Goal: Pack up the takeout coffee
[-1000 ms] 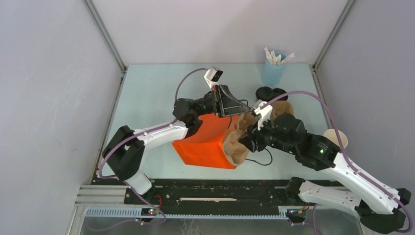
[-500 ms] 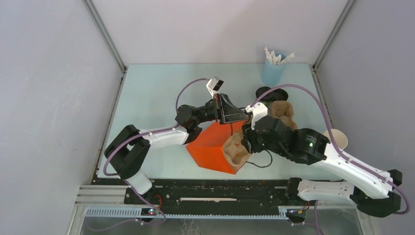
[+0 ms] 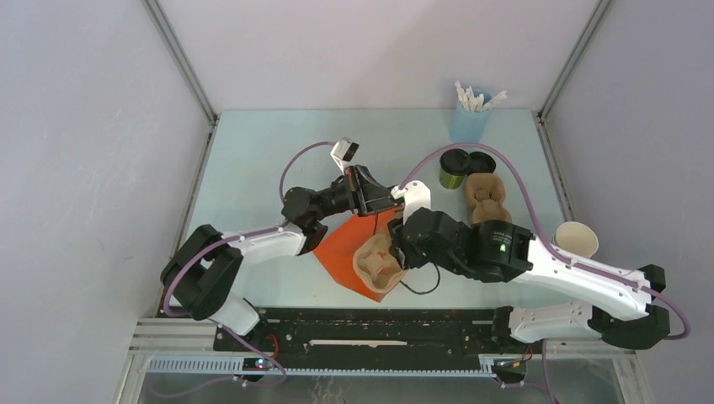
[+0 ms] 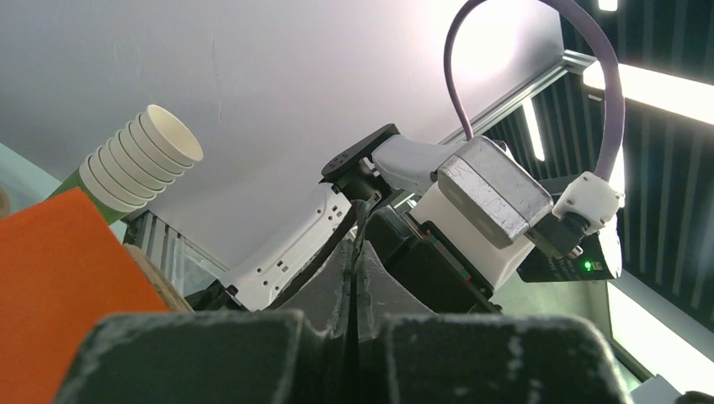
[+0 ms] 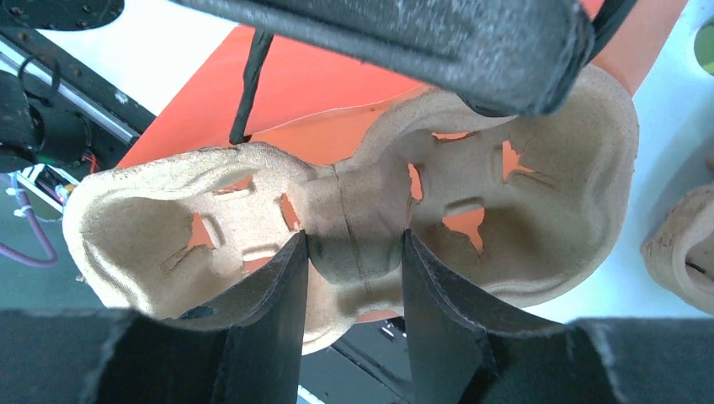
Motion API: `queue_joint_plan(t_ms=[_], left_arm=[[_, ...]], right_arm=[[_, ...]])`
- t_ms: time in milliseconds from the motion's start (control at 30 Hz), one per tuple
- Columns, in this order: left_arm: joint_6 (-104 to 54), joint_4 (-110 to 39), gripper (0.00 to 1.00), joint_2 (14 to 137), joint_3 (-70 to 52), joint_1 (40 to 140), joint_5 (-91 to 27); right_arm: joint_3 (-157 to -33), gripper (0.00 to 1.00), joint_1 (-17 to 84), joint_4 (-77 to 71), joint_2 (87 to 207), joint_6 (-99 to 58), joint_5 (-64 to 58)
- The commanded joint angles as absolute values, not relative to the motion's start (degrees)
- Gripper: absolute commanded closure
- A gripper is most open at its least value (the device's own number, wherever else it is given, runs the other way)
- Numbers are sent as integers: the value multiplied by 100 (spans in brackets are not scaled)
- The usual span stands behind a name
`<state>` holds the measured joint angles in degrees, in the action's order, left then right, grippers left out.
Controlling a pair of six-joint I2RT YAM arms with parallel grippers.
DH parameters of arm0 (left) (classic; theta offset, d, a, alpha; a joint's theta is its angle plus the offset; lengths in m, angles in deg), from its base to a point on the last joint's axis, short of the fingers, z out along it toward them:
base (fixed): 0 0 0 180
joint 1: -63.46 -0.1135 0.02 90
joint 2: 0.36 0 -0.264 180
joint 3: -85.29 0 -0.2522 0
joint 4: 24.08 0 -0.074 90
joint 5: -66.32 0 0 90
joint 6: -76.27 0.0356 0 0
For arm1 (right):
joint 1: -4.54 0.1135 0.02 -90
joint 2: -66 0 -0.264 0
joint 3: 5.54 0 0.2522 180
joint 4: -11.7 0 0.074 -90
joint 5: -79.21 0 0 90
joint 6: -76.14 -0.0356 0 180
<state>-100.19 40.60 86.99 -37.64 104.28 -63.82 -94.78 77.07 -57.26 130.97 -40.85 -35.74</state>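
A: What does the right hand (image 5: 354, 273) have?
B: It is clamped on the middle ridge of a cardboard cup carrier (image 5: 581, 185), which sits tilted over the orange bag (image 3: 339, 251).
A: And the left hand (image 4: 354, 282)?
B: Pinched shut on a thin black cord (image 5: 251, 84) that runs to the bag.
A: Where's the coffee (image 3: 453, 171)?
B: Upright on the surface (image 3: 261, 151) with its lid on, well apart from both hands, near a second carrier (image 3: 484, 198).

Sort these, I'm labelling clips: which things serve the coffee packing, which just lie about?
In use: takeout coffee, orange bag, pulp cup carrier in the right pincer.
Lying about: spare cup carrier, blue cup of white sticks, stacked paper cups.
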Motion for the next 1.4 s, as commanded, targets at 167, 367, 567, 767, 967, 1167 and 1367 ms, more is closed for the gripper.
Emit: queue_joint_plan(t_ms=[167,367,567,767,967,1167,1367], left_arm=[[-9942,4321,100,8414,-3841,10338,-6376],[-10025,4281,100,8337,-3925,10275,-6432],[-10039,4282,100,8251,-4005,10191,-6456],[-10169,4276,100,8227,-4018,10164,-6481],[-10326,4271,100,8345,-3735,10406,-6362],[-10469,4264,100,8531,-3118,10989,-6226],[-10540,4253,100,8675,-2762,11360,-6165]], right_arm=[[-9577,66,7530,-4600,13210,-3241,-3252],[-9522,66,7392,-4626,13086,-2539,-2834],[-8973,66,7066,-4274,12914,-2357,-1944],[-8672,66,6257,-3934,12636,-1863,-513],[-8640,66,5629,-3684,12468,-1742,175],[-8513,66,5416,-4144,12033,-1534,385],[-8336,65,4894,-4911,11175,-1092,971]])
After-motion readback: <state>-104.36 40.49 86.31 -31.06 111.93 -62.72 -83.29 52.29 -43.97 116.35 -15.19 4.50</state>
